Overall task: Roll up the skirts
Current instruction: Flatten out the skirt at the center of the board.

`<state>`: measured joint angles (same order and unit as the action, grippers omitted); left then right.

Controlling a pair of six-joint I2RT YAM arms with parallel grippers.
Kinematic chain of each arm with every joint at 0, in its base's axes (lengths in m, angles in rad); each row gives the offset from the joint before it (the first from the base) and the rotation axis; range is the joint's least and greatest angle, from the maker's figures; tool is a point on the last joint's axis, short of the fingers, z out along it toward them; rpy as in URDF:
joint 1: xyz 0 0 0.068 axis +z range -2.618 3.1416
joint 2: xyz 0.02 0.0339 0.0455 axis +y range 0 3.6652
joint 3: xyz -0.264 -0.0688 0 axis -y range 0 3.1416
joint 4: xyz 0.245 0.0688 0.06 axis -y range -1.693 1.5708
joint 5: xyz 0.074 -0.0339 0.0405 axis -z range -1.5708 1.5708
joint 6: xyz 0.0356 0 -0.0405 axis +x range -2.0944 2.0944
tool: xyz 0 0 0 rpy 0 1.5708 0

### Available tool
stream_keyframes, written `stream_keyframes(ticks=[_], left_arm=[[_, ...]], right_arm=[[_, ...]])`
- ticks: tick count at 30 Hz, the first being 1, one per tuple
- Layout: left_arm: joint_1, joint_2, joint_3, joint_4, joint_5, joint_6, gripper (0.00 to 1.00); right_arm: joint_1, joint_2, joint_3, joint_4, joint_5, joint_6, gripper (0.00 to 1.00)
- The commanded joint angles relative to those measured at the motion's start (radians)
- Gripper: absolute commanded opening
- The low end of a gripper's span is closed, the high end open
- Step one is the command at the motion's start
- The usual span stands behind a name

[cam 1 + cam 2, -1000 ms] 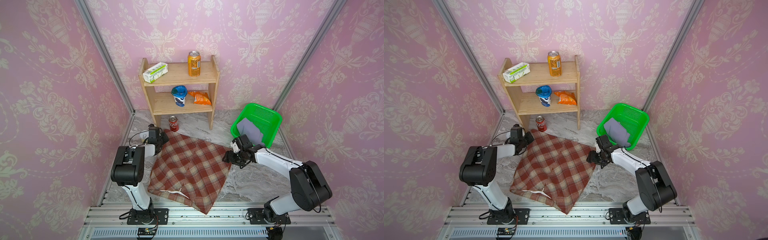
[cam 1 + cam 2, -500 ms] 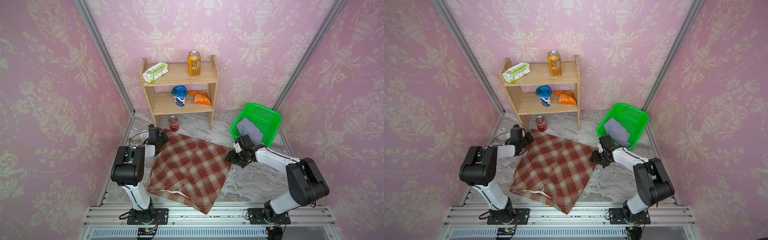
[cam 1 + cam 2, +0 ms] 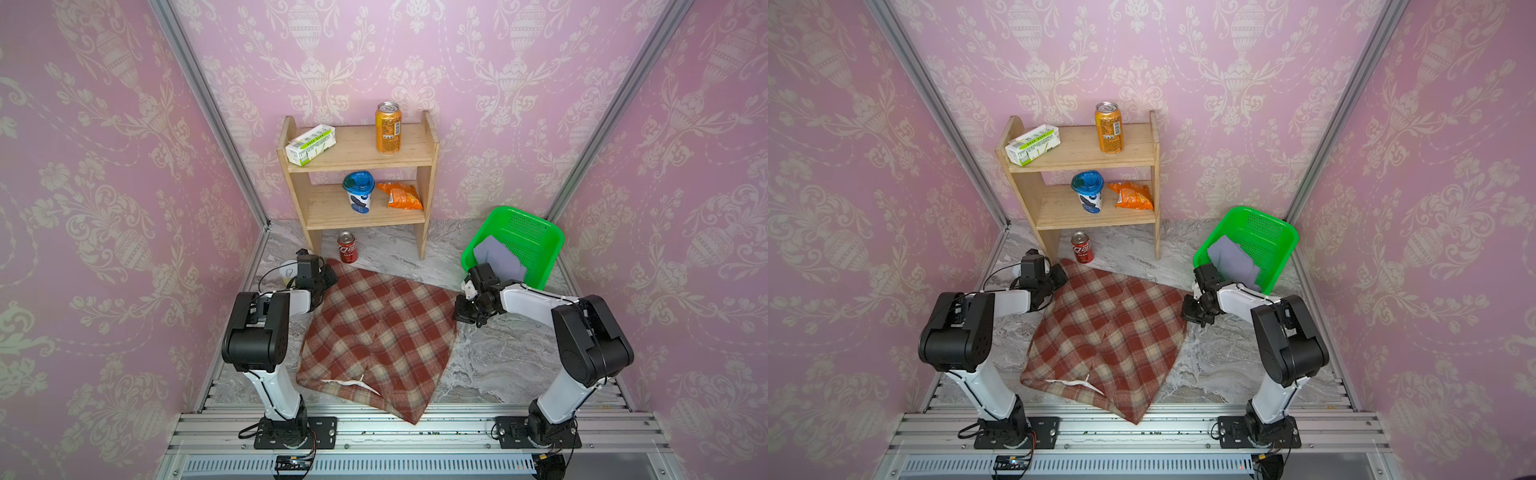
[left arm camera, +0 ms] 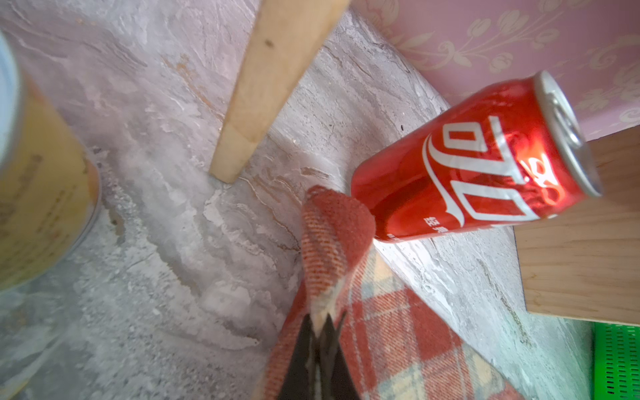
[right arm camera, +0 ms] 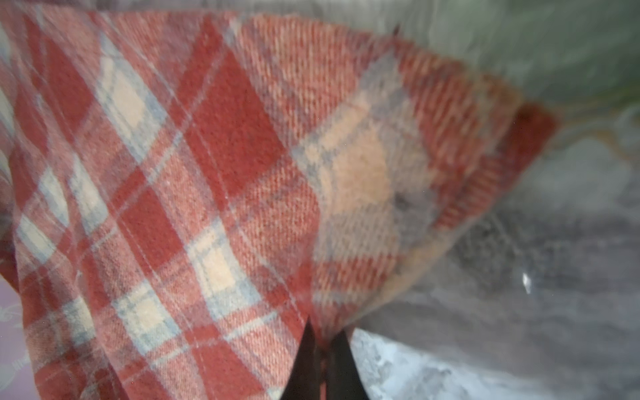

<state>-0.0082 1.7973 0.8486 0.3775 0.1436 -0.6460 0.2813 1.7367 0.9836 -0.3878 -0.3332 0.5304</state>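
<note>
1. Woolly red-brown and cream plaid skirt (image 3: 374, 332) is lying spread flat, diamond-wise, on the grey marbled tabletop (image 3: 490, 361), in front of the pale wooden two-tier shelf (image 3: 424, 232).
2. Change: the right gripper (image 3: 462, 312) was standing spread just beside the skirt's right-hand corner a second ago. It is now pinching that corner. In the right wrist view its dark fingertips (image 5: 304, 356) are meeting on the cloth edge.
3. That view is blurring badly, so how much cloth is caught is unclear; probably only the hem.
4. No change at the left gripper (image 4: 320, 327): it is staying pressed together on the far left corner. The corner is standing up in a small fold right beside the upright red cola can (image 4: 467, 162); whether they are touching I cannot tell.
5. Plain lavender-grey skirt (image 3: 498, 259) is sitting where it was, in the bright green plastic mesh basket (image 3: 555, 245) at the back right, with no gripper on it.
6. Reading: two neighbouring corners are now being held, one per arm, so the cloth is becoming controllable for a lift, a fold or the first turn.
7. Nothing is rolled yet on either garment, so the task is standing at its start.
8. Watch point: any pull on the left corner is risking a nudge to the can.
</note>
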Motion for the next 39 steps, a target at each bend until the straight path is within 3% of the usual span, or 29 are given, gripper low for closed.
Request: stream_keyframes(ticks=[1, 4, 5, 7, 8, 12, 18, 19, 20, 22, 23, 24, 26, 28, 39], left_arm=[[0.009, -0.006, -0.013, -0.003, -0.015, 0.003, 0.00], [0.008, -0.008, -0.013, -0.005, -0.014, 0.003, 0.00], [0.010, -0.007, -0.013, -0.004, -0.011, 0.003, 0.00], [0.009, -0.007, -0.011, 0.000, -0.006, 0.003, 0.00], [0.009, -0.006, -0.011, 0.000, -0.005, 0.005, 0.00], [0.009, -0.001, -0.008, 0.001, -0.006, 0.007, 0.00], [0.009, 0.003, 0.003, -0.001, -0.002, 0.003, 0.00], [0.009, 0.002, 0.004, -0.004, -0.002, 0.007, 0.00], [0.009, 0.002, 0.005, -0.005, -0.003, 0.008, 0.00], [0.009, 0.004, 0.006, -0.006, -0.003, 0.010, 0.00], [0.010, 0.006, 0.006, -0.003, -0.003, 0.009, 0.00], [0.009, 0.009, 0.006, -0.002, -0.002, 0.007, 0.00], [0.010, 0.012, 0.006, 0.000, 0.000, 0.008, 0.00], [0.009, 0.014, 0.003, 0.000, -0.003, 0.008, 0.00], [0.009, 0.017, -0.005, 0.006, 0.000, 0.004, 0.00]], right_arm=[[-0.046, 0.037, 0.111, -0.049, 0.025, -0.047, 0.00], [-0.061, 0.074, 0.252, -0.120, 0.063, -0.099, 0.00], [-0.054, 0.083, 0.282, -0.138, 0.065, -0.122, 0.08], [-0.022, 0.088, 0.328, -0.183, 0.083, -0.187, 0.56], [0.005, 0.081, 0.340, -0.207, 0.112, -0.224, 0.99], [0.134, -0.037, 0.268, -0.181, 0.319, -0.306, 1.00], [0.336, -0.216, 0.201, -0.171, 0.265, -0.383, 0.99], [0.376, -0.239, 0.170, -0.179, 0.273, -0.390, 0.91], [0.415, -0.261, 0.159, -0.190, 0.284, -0.388, 0.73], [0.492, -0.292, 0.138, -0.201, 0.305, -0.395, 0.21], [0.532, -0.300, 0.126, -0.202, 0.316, -0.399, 0.08], [0.578, -0.305, 0.116, -0.206, 0.329, -0.405, 0.13], [0.663, -0.294, 0.111, -0.216, 0.356, -0.416, 0.36], [0.728, -0.263, 0.115, -0.227, 0.367, -0.422, 0.51], [0.754, -0.072, 0.183, -0.159, 0.232, -0.474, 0.71]])
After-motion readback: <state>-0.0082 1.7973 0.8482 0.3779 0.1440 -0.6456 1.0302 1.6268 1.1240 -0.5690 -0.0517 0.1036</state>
